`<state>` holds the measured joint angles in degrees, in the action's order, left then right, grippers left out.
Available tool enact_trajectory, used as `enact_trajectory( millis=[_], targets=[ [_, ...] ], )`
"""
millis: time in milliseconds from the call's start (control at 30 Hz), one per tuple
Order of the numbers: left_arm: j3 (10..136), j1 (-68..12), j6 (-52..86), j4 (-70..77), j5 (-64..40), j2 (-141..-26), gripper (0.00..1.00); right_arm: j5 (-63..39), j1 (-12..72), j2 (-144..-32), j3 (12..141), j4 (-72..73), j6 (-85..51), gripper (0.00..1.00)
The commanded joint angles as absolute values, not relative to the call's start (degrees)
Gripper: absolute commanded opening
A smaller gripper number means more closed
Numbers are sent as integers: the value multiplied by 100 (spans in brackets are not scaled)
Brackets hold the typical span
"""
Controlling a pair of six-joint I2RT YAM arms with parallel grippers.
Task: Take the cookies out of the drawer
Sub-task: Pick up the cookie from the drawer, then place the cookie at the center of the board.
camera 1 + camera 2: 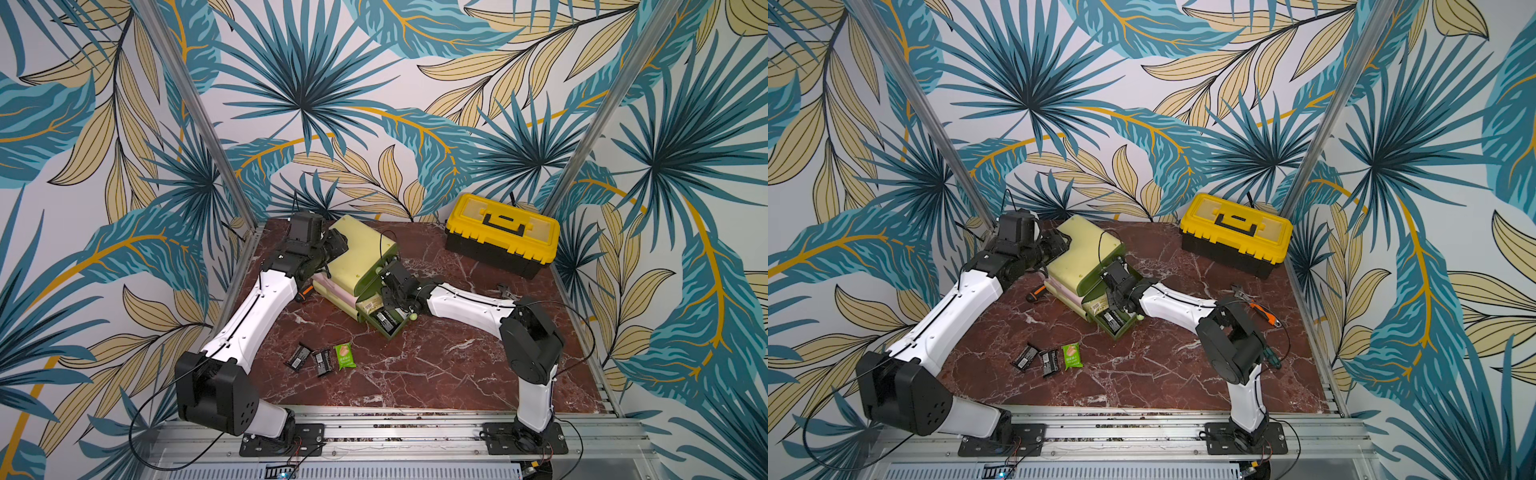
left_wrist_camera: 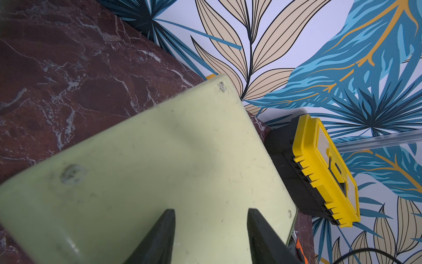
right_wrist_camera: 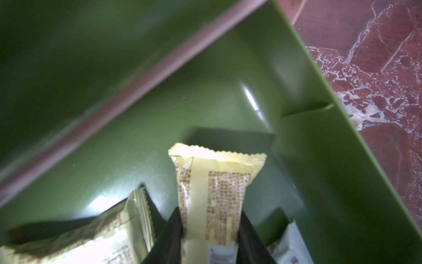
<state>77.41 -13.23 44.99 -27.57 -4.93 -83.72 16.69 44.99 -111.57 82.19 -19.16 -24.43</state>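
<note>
One cream-yellow packet (image 3: 214, 182) is pinched across its width by the right gripper (image 3: 209, 212), whose jaws press on both long edges, inside the open drawer (image 3: 319, 160). The step, as I judge it, is lifting this packet clear. It would be best to rise straight up until the crimped end is above the drawer wall, then swing out. The film looks slick and puffy, so a tilted pull could let it slip or catch the rim, and a harder squeeze could crush the cookie.

Beside it on the drawer floor lie a second cream packet (image 3: 102, 230), glossy and creased, and the corner of a white packet (image 3: 290, 246). The drawer is smooth dark green plastic with rounded inner corners and a small notch in its wall.

Behind the drawer, the left gripper (image 2: 211, 210) is over the scuffed, matte, pale green cabinet (image 2: 159, 148) top, jaws apart and empty; I cannot tell whether it presses down.

In front of the drawer, on the red marbled worktop (image 1: 436, 374), lie one black packet (image 1: 298, 356), another black packet (image 1: 324, 362) and a bright green packet (image 1: 345, 356), already out.
</note>
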Motion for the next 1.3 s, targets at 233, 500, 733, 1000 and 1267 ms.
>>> enact_trajectory(
  millis=[233,500,733,1000,1267],
  targets=[
    [7585,-1239,4485,-3355,-477,-8472,55,1720,4526,-10520,8005,-1633,-2399,35],
    [7562,-1215,4482,-3366,-509,-8464,55,1948,4526,-10011,7693,-1785,-2661,35],
    [7557,-1207,4482,-3368,-551,-8459,55,2321,4492,-9221,7266,-2257,-2528,35],
    [7509,-1211,4491,-3319,-580,-8438,55,2303,4208,-8010,6582,-3274,-2478,35],
    [7469,-1210,4524,-3235,-666,-8419,55,1183,3601,-7444,5595,-3805,-2632,35]
  ],
)
